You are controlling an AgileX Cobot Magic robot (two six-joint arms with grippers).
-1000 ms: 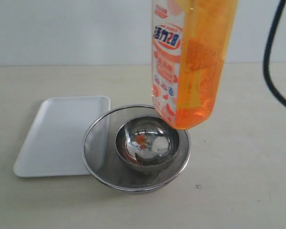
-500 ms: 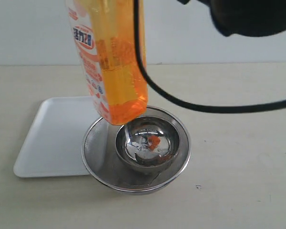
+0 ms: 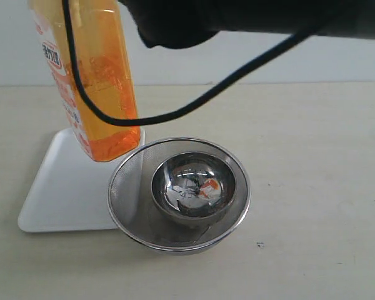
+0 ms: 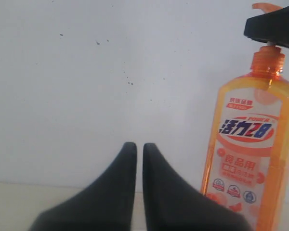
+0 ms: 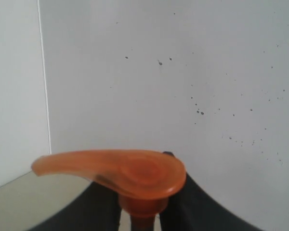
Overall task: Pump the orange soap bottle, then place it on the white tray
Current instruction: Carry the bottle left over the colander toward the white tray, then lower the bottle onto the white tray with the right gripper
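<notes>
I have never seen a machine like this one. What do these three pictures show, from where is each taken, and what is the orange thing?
This is a robot with two arms, each ending in a gripper, a clamp with two fingers. One picture comes from a camera off the arms and shows the table. On it lie a white tray and, beside it, a steel mesh sieve with a steel bowl inside. The other two come from cameras on the wrists. The right wrist camera looks along the right gripper, whose fingers close on the neck of the orange soap bottle, under its pump head. The bottle hangs in the air, off the table. The left wrist camera shows the left gripper, shut and empty, the bottle beside it.
</notes>
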